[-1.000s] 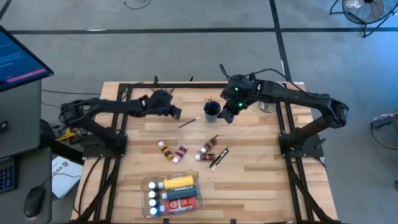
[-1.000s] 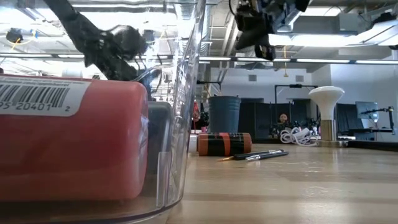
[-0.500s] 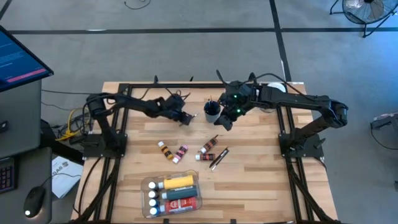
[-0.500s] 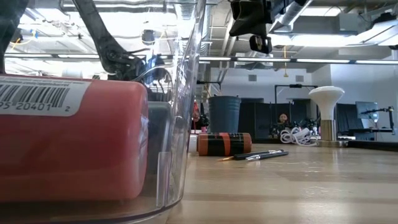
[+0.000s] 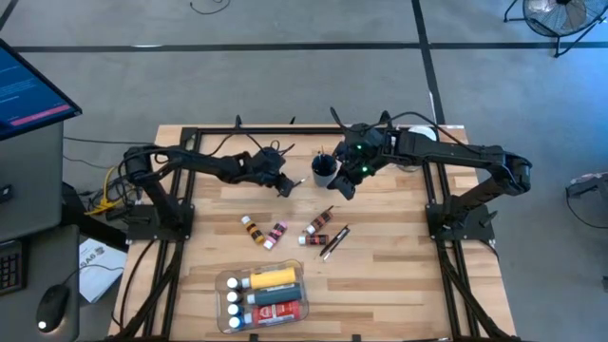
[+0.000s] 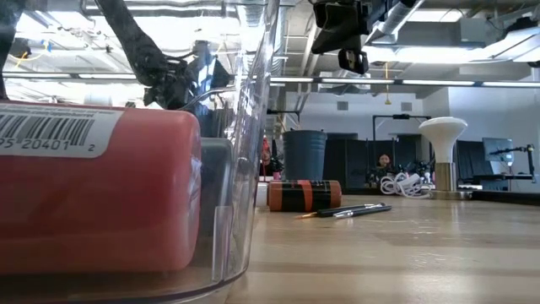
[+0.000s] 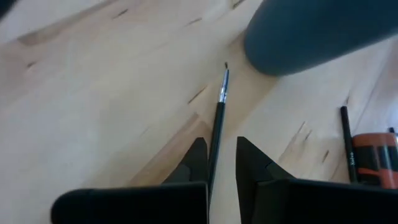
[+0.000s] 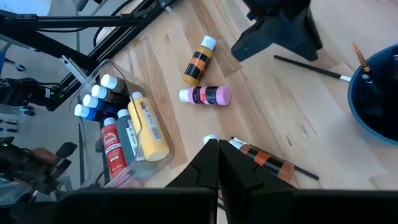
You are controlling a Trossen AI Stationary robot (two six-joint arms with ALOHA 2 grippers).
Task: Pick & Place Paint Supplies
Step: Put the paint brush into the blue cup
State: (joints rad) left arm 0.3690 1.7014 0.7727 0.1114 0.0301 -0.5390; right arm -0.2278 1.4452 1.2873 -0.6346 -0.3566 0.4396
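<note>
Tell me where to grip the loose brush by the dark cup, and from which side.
Grip the brush mid-handle, from straight above, fingers either side of the shaft. It lies flat on the table, bristle tip toward the dark cup, so its thin handle offers only its two long sides.

The left arm is stretched low across the counter's far half, its end effector (image 5: pixel 282 183) nearly closed, fingers (image 7: pixel 198 160) slightly apart. The right arm is held raised opposite, its end effector (image 5: pixel 345 186) shut and angled downward.
</note>
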